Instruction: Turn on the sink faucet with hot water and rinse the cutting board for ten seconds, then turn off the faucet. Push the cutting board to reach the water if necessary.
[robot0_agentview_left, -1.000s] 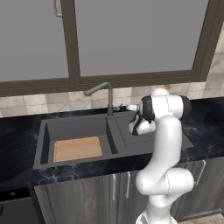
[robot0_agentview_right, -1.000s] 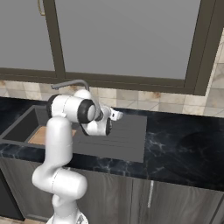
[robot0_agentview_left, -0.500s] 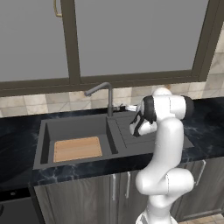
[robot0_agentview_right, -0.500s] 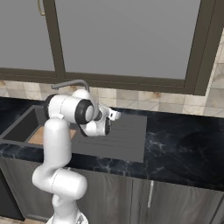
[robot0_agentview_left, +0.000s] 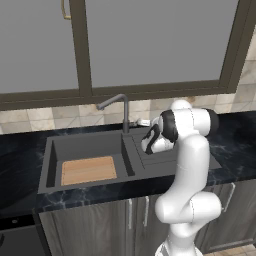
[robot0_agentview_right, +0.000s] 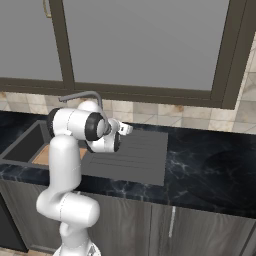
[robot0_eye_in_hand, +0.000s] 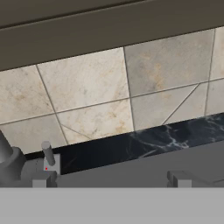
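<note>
The dark grey sink faucet (robot0_agentview_left: 123, 107) stands behind the sink (robot0_agentview_left: 51, 152), its spout angled out over the basin, with no water running. The tan cutting board (robot0_agentview_left: 88, 170) lies flat on the basin floor toward the front. My gripper (robot0_agentview_left: 141, 122) hovers just right of the faucet post over the drainboard, pointing at the tiled back wall. In the hand view the gripper (robot0_eye_in_hand: 110, 180) is open, its fingertips (robot0_eye_in_hand: 41, 181) far apart with nothing between them. The faucet base (robot0_eye_in_hand: 8, 164) and its small upright lever (robot0_eye_in_hand: 47, 153) sit at the lower left, just beyond the left fingertip.
The ribbed drainboard (robot0_agentview_right: 135, 155) stretches right of the basin under my hand. Black marbled countertop (robot0_agentview_right: 210, 160) runs on to the right. A tiled backsplash (robot0_eye_in_hand: 96, 96) and a dark window frame (robot0_agentview_left: 150, 90) rise close behind the faucet.
My hand has barely shifted beside the faucet. The jaws stay open and the board has not moved.
</note>
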